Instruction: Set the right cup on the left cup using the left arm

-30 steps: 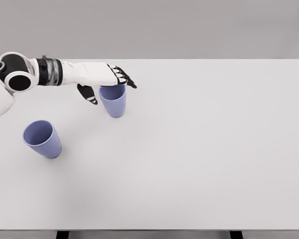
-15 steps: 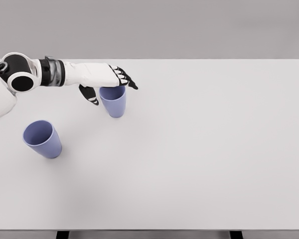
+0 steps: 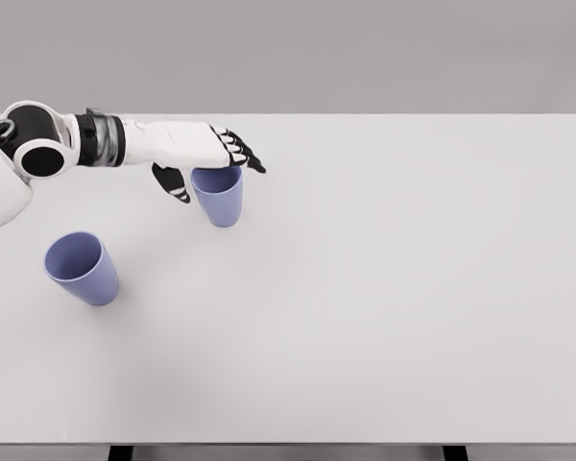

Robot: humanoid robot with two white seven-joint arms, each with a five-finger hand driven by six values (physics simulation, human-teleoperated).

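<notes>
Two lavender-blue cups stand upright on the white table (image 3: 384,288). The right cup (image 3: 220,200) is at the upper left of centre; the left cup (image 3: 83,269) is nearer the front left. My left hand (image 3: 206,165) reaches in from the left and hovers at the right cup's rim. Its fingers (image 3: 242,154) extend over the far side of the rim and its thumb (image 3: 172,182) hangs down to the cup's left. The hand is spread and holds nothing. The cup's opening is partly hidden by the hand.
The table's far edge runs just behind the hand. My white upper arm shows at the left edge.
The left hand has crept slightly to the right over the right cup's rim. Both cups have stayed in place.
</notes>
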